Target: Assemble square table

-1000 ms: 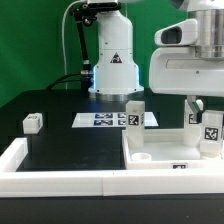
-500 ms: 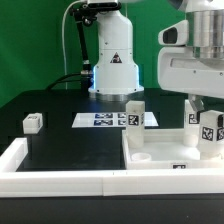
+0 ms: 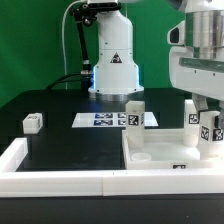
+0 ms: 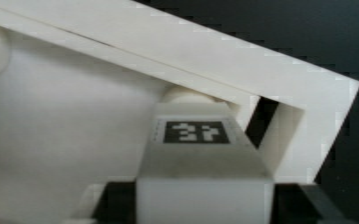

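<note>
The square tabletop (image 3: 165,150) lies flat at the exterior view's lower right, with a corner hole (image 3: 141,157) near its front. One white leg (image 3: 134,113) stands upright at its far left corner. My gripper (image 3: 207,112) is shut on a second tagged leg (image 3: 210,138), upright at the slab's right side. In the wrist view this leg (image 4: 197,150) sits between my dark fingers, its tag facing the camera, over the slab (image 4: 60,120). Another tagged leg (image 3: 192,114) shows just behind. A fourth leg (image 3: 33,122) lies on the black surface at the left.
The marker board (image 3: 103,119) lies flat behind the tabletop. A white rail (image 3: 60,178) borders the black surface at the front and left. The arm's base (image 3: 112,60) stands at the back.
My gripper's body has turned in place and the tags on the held leg have turned. The leg stays at the same spot on the slab.
</note>
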